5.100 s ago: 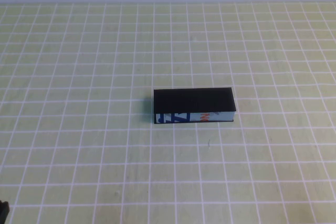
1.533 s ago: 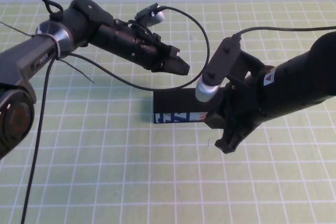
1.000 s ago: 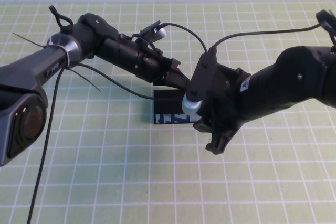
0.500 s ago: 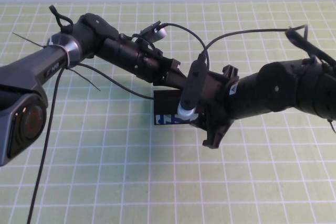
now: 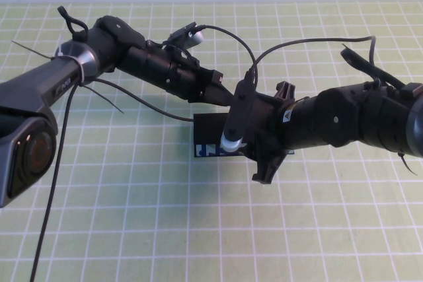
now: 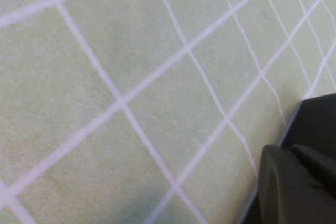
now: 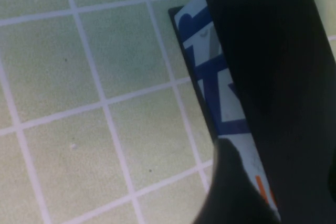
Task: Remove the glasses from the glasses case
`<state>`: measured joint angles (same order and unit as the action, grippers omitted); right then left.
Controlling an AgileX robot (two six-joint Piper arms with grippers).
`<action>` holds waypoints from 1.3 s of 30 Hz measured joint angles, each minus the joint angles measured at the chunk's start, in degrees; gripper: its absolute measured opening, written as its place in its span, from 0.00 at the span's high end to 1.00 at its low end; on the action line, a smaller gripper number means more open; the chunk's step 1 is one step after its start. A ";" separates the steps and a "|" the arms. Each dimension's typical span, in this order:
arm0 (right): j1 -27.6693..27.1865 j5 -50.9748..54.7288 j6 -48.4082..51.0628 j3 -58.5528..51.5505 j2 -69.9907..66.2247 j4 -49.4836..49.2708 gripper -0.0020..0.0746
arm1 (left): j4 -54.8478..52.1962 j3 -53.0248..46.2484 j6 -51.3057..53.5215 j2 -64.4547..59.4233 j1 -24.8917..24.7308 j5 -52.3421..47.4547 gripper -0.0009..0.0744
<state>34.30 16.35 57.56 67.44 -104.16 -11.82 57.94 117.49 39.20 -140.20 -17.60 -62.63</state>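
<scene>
The glasses case [image 5: 206, 135] sits mid-table, lid apparently down, so the glasses are hidden and nothing is extracted yet. The right gripper [image 5: 263, 163], fingers spread, straddles its near right part. The left gripper [image 5: 228, 97] hovers just behind; its fingers are closed.

One glasses case [image 5: 210, 135] is present, black, lid closed, on one green gridded mat [image 5: 132, 216]. Two robot arms are in view, each ending in one gripper: the left gripper [image 5: 223, 95] behind the case and the right gripper [image 5: 264, 163] at its front. No glasses can be counted.
</scene>
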 joint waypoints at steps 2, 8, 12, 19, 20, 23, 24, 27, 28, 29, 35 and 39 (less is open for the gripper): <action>0.00 -0.04 0.00 0.00 0.00 0.00 0.52 | -0.25 0.14 0.00 -0.26 0.11 0.30 0.99; 0.00 -0.13 0.00 0.00 0.00 0.13 0.52 | -1.10 0.14 0.00 -1.40 0.11 -0.34 0.99; 0.00 -0.26 0.09 0.08 -0.81 0.26 0.52 | -1.36 0.14 0.00 -1.62 0.11 -0.89 0.99; 0.00 -2.60 0.32 0.08 -2.92 1.67 0.52 | -1.58 0.14 0.00 -1.70 0.01 -2.19 0.99; 0.00 -3.55 0.32 0.08 -3.01 1.80 0.52 | -1.58 0.14 0.00 -1.70 0.01 -2.32 0.99; 0.00 -5.57 0.32 0.08 -3.40 2.66 0.53 | -1.58 0.14 0.00 -1.70 0.01 -2.70 0.99; 0.00 -6.00 0.32 0.08 -3.50 2.78 0.54 | -1.61 0.14 0.00 -1.70 0.01 -2.81 0.99; 0.00 -6.56 0.32 0.08 -3.50 3.12 0.59 | -1.71 0.14 0.00 -1.70 -0.08 -2.93 0.99; 0.00 -6.56 0.32 0.08 -3.50 3.41 0.62 | -1.71 0.14 0.00 -1.70 -0.08 -2.93 0.99; 0.00 -6.56 0.32 0.08 -3.50 3.55 0.65 | -1.71 0.14 0.00 -1.70 -0.08 -2.93 0.99; 0.00 -6.56 0.32 0.08 -3.50 3.95 0.75 | -1.71 0.14 0.00 -1.70 -0.08 -2.93 0.99; 0.00 -6.56 0.32 0.08 -3.50 5.04 0.76 | -1.71 0.14 0.00 -1.70 -0.08 -2.93 0.99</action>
<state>34.30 9.80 57.88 67.52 -107.66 -6.78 56.23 117.63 39.20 -141.89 -17.68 -65.56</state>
